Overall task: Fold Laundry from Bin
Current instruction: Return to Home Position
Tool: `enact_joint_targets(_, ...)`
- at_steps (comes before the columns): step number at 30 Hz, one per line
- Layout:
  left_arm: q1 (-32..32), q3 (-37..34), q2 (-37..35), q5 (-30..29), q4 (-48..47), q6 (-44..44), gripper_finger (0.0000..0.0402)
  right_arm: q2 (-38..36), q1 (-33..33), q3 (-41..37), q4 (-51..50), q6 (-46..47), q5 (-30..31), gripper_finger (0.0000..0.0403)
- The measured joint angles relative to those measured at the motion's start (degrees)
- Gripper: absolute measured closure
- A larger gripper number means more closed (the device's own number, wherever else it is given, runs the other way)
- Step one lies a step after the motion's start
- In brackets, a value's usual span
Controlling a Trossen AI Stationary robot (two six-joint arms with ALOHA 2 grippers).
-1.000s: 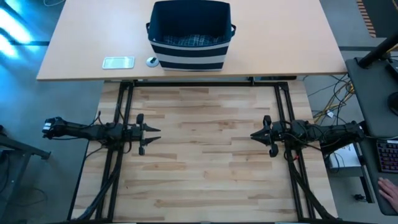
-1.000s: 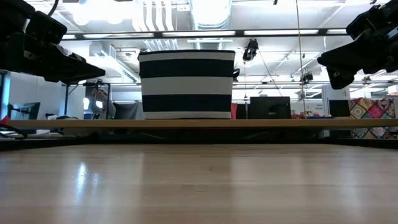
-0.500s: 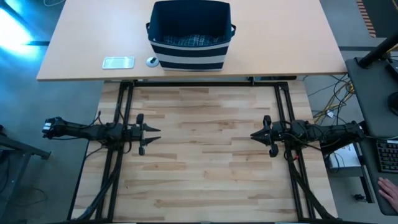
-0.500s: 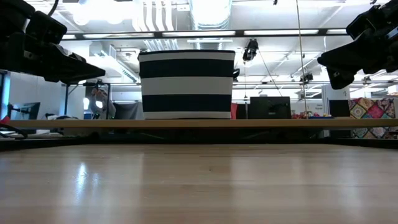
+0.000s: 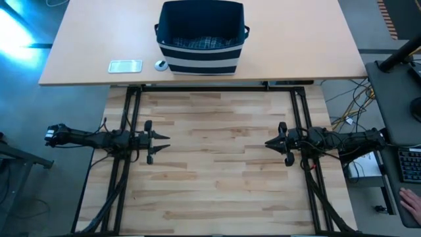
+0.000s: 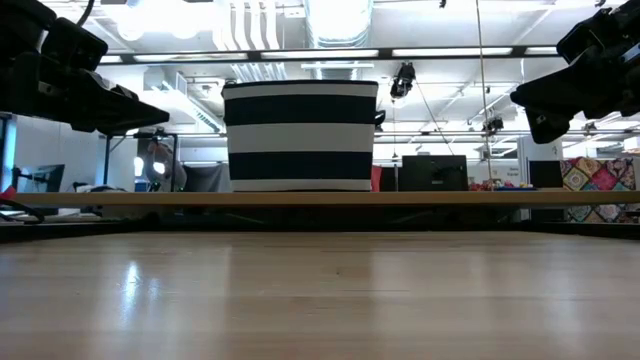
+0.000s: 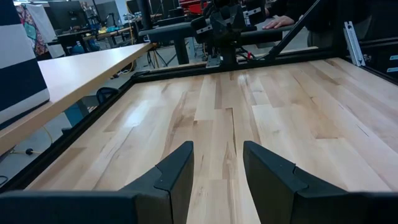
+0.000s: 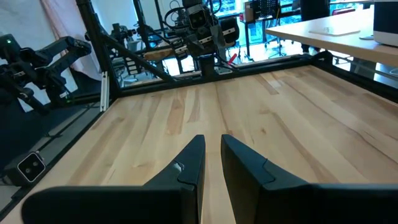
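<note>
High view shows the bin (image 5: 200,62) upright, long axis running left-right.

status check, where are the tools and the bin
Left tool open, right tool barely open, both empty, near the table's sides. Bin on far table, plaid laundry inside. Nothing between the tools.
</note>
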Motion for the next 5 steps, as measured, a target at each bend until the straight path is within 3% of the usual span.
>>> enact_joint_targets(5, 0.0, 0.0, 0.0, 0.0, 0.0, 0.0, 0.0277, 0.0, 0.0, 0.0, 0.0, 0.0, 0.0, 0.0355)
